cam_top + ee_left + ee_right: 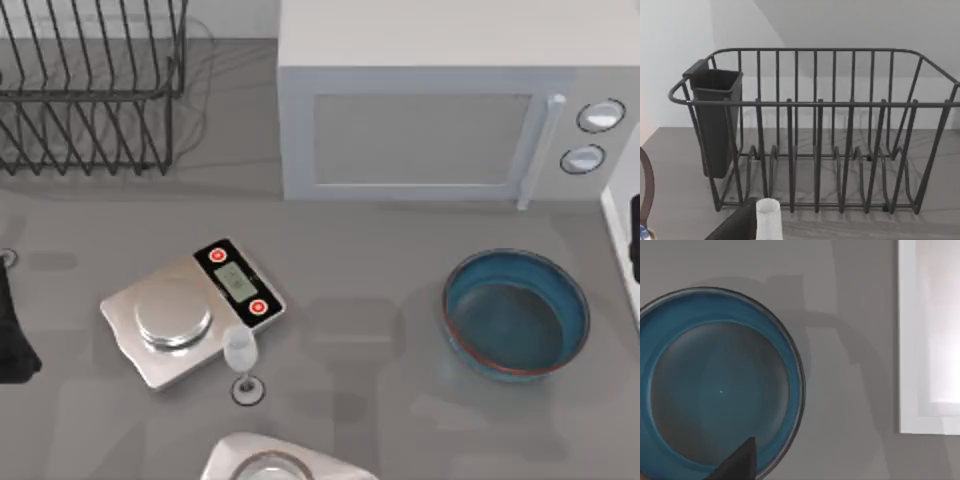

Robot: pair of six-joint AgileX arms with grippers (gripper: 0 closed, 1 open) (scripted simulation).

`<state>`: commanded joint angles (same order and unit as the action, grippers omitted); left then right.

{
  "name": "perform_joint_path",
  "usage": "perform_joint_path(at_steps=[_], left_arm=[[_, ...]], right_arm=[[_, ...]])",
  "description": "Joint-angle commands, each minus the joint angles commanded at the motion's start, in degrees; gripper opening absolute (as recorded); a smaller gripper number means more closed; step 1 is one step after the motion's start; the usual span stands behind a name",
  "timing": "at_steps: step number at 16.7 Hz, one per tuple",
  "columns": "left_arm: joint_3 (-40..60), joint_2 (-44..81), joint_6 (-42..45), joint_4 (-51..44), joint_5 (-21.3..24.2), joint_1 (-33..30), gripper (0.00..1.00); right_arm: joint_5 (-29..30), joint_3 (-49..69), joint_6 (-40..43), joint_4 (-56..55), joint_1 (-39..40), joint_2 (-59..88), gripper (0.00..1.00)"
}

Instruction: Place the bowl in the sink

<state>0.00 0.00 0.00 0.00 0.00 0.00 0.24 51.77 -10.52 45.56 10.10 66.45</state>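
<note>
The bowl (516, 313) is left on the table, free to be picked up. How the fingers are set cannot be told.

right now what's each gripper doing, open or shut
Left gripper: at the table's left edge, state cannot be told.
Right gripper: to the right of the bowl, holding nothing, state cannot be told.

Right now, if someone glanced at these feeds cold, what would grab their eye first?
The blue-teal bowl stands upright and empty on the counter's right side, in front of the microwave; the right wrist view looks straight down into it. At left centre sits a kitchen scale with a small clear stemmed glass beside it. A black wire dish rack fills the top-left corner.
</note>
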Motion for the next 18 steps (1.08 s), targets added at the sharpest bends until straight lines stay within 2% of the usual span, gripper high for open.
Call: perform_joint_path(at_steps=[5,9,18], left_arm=[[0.0,0.0,0.0,0.0,0.0,0.0,1.0],[0.0,0.0,0.0,0.0,0.0,0.0,1.0],[0.0,0.0,0.0,0.0,0.0,0.0,1.0]], right_arm=[[0.0,17.44,-3.61,15.11,3.38,21.98,1.0],[-0.16,26.27,-5.37,22.1,5.05,32.2,1.0],[-0.21,27.23,-5.66,22.57,5.21,34.48,1.0]])
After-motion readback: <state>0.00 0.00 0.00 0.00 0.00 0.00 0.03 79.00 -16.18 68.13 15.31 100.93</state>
